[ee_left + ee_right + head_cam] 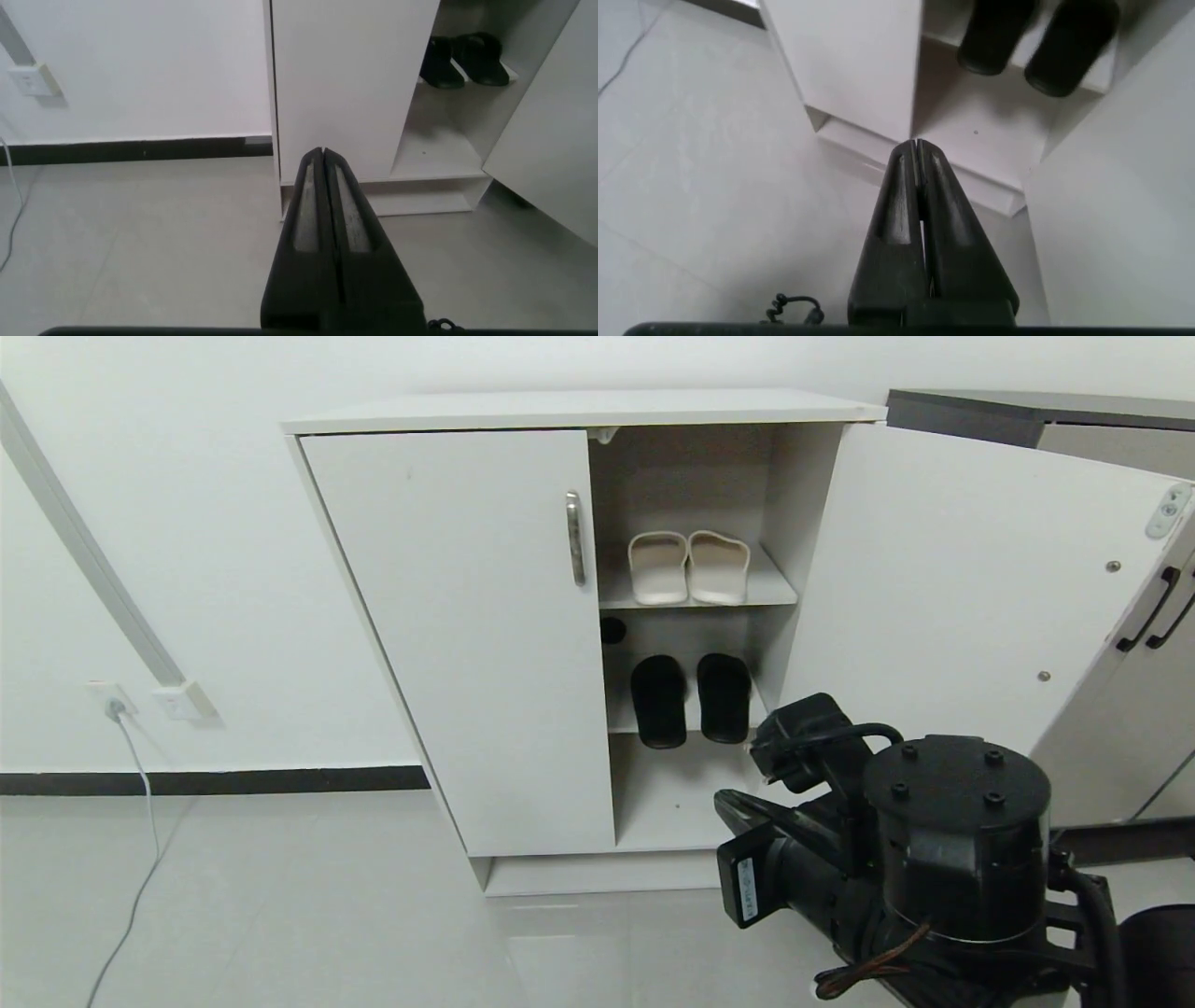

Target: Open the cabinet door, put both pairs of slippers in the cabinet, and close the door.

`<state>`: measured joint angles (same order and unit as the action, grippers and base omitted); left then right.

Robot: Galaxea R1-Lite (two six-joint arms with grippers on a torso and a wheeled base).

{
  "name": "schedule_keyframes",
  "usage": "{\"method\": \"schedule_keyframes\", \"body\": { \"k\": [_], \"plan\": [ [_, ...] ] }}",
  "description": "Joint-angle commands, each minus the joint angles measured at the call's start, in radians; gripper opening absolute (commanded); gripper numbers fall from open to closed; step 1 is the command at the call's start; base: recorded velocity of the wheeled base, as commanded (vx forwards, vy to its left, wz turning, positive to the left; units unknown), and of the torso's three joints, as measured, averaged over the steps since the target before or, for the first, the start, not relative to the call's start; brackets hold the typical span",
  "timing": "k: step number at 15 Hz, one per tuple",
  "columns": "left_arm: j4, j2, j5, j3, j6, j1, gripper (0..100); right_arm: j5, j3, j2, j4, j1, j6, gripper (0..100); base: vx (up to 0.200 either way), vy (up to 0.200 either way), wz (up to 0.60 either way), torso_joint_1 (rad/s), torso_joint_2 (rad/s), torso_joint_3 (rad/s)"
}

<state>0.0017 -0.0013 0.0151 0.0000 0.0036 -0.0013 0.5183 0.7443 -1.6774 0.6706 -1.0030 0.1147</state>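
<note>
Right arm [943,840]: black, lower right of the head view, nearest the lens.
Right gripper [918,147]: jaws pressed together, holding nothing, over the floor before the cabinet's base.
Left gripper [321,154]: jaws likewise closed and empty.
Cabinet [579,409]: white, centre frame. Left door [457,635] shut, with metal handle [575,539]; right door [952,579] swung wide open.
White slippers [689,567]: pair, side by side on the upper shelf.
Black slippers [691,698]: pair on the shelf below.
Floor [280,915]: pale glossy tile.
Wall [168,476]: white, with black skirting [215,781]; socket [110,695] with cable [140,859] at left.
Grey cabinet [1120,439]: right edge.
</note>
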Motion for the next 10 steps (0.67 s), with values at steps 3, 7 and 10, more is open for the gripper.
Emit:
{"method": "schedule_keyframes", "body": {
  "k": [3,7,10],
  "plan": [
    [0.0,0.001,0.0,0.0,0.001,0.0,0,0.0,0.0,-0.01,0.0,0.0,0.0,0,0.0,0.0,0.0,0.0,0.0,0.0],
    [0.0,0.001,0.0,0.0,0.001,0.0,0,0.002,0.0,-0.011,0.0,0.003,0.0,0,0.0,0.0,0.0,0.0,0.0,0.0],
    [0.0,0.001,-0.001,0.0,0.001,0.0,0,0.002,0.0,-0.016,-0.002,0.006,-0.001,0,0.0,0.0,0.0,-0.002,-0.17,-0.286]
  ]
}}
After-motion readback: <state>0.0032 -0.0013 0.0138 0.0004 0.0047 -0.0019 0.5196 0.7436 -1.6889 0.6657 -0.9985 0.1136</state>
